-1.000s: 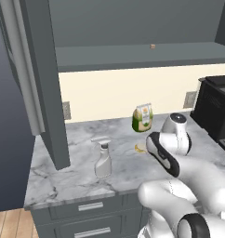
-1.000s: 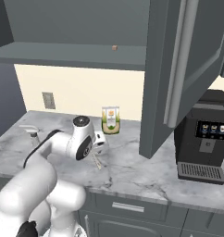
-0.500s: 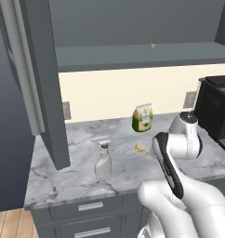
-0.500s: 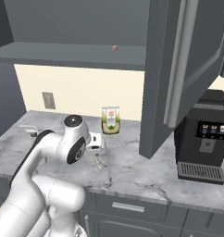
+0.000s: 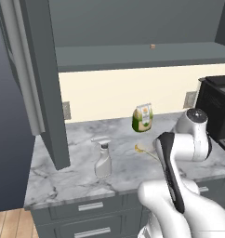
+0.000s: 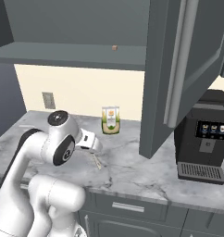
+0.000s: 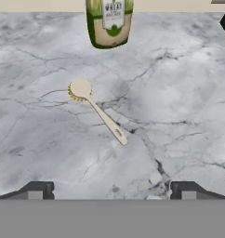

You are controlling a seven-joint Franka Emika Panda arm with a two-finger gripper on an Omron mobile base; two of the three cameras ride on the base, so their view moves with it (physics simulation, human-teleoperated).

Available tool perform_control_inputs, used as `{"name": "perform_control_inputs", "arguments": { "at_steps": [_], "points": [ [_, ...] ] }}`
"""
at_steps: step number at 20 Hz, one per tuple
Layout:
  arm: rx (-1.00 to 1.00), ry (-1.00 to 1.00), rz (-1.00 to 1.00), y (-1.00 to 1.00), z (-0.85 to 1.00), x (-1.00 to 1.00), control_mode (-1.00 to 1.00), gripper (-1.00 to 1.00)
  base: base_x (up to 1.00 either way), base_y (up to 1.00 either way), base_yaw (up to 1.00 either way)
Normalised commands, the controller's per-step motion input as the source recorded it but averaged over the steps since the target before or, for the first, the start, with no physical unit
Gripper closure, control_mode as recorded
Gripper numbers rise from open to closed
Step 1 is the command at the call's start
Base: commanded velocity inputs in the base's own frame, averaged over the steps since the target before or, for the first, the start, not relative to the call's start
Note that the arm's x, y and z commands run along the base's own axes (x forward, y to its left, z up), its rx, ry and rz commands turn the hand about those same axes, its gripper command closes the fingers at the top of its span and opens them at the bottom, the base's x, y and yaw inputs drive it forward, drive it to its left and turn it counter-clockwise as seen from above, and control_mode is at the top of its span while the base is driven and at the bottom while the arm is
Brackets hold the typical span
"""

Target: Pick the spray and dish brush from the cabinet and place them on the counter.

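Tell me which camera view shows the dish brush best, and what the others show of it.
The hand view: the whole dish brush lies flat on the counter, head toward the green pouch. In the left base view, its head and part of the handle show beside the arm; in the right base view, just the handle end.

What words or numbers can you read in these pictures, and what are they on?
"WHEAT": my best reading of the white label on the green-and-cream pouch; it is blurry, so I am not sure.
Smaller print under it on the pouch: too blurred to read.
Little lit symbols on the coffee machine panel: too small to read.
The spray and the dish brush: no writing visible.
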Motion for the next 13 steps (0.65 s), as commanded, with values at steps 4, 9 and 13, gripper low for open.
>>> {"name": "perform_control_inputs", "arguments": {
  "at_steps": [4, 9, 13],
  "points": [
    [0.05, -0.16, -0.03, 0.07, 0.55, -0.39, -1.00, -1.00, 0.00, 0.00, 0.00],
    [0.05, -0.21, 0.00, 0.02, 0.40, -0.45, -1.00, -1.00, 0.00, 0.00, 0.00],
    [0.00, -0.13, 0.01, 0.28, 0.18, -0.34, -1.00, -1.00, 0.00, 0.00, 0.00]
  ]
}}
